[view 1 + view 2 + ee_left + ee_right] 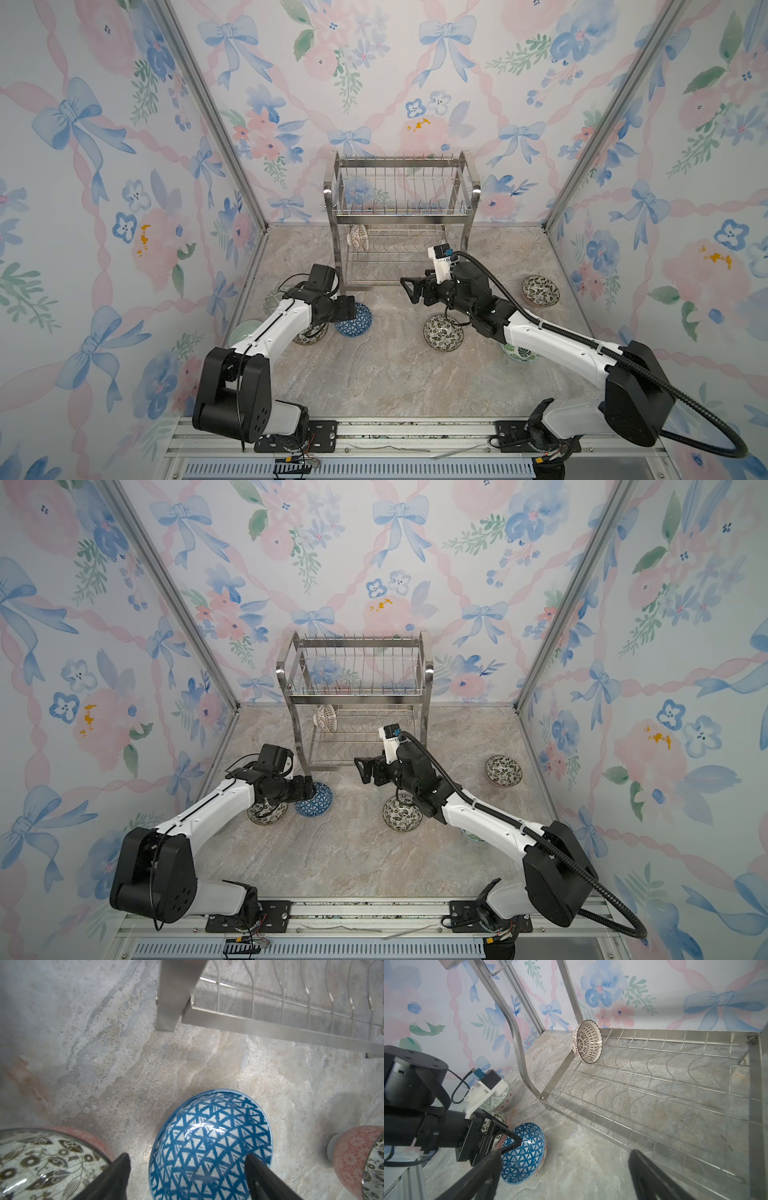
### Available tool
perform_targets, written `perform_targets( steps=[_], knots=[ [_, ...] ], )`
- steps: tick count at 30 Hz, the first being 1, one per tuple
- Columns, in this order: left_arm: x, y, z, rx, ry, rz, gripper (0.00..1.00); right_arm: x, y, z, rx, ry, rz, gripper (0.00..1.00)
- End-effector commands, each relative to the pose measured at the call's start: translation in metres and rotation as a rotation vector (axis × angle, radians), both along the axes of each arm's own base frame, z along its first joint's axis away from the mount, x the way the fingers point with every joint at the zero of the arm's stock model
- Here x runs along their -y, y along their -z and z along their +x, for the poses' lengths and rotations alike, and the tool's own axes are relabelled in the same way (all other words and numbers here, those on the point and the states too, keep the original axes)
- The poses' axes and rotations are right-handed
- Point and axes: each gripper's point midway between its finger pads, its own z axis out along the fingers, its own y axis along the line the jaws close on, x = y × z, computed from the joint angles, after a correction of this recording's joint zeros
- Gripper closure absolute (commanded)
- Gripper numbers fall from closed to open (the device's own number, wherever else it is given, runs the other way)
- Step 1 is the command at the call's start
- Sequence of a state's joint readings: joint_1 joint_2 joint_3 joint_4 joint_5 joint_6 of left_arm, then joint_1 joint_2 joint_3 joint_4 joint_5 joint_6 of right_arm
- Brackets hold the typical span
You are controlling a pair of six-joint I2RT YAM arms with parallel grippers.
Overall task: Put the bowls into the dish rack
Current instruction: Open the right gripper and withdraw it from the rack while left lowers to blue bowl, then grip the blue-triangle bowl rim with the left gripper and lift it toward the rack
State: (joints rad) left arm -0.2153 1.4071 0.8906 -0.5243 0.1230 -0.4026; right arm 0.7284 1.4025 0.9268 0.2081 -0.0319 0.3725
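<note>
Left wrist view: your left gripper (186, 1155) stands spread wide astride the rim of the tilted blue-white bowl (209, 1136), one finger inside, one outside, near a leg of the dish rack (270, 1026). Your right gripper (565, 1150) gapes empty facing the lower tier, where a cream lattice bowl (587, 1044) stands on edge

My left arm (274, 324) covers most of the pale green glazed bowl (241, 332) and the black-and-white leafy bowl (301, 338). At near right, my right arm (557, 340) hides much of the green-leaf bowl (519, 355).
</note>
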Motion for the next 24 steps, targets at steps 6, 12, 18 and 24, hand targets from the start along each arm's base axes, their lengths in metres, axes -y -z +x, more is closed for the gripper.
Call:
perform_targets(
  steps=[6,12,18,24],
  knots=[
    [-0.006,0.005,0.009,-0.023,0.035,0.056,0.23,0.014,0.011,-0.003,-0.019,0.023,-0.027,0.04],
    [-0.010,0.015,0.008,-0.057,0.044,0.085,0.33,0.021,0.010,-0.004,-0.016,0.033,-0.027,0.03],
    [-0.001,0.018,0.008,-0.075,0.078,0.051,0.44,0.033,0.012,-0.003,-0.027,0.058,-0.016,0.04],
    [0.005,0.021,0.009,-0.083,0.107,0.055,0.66,0.043,0.010,-0.004,-0.036,0.072,-0.006,0.03]
  ],
)
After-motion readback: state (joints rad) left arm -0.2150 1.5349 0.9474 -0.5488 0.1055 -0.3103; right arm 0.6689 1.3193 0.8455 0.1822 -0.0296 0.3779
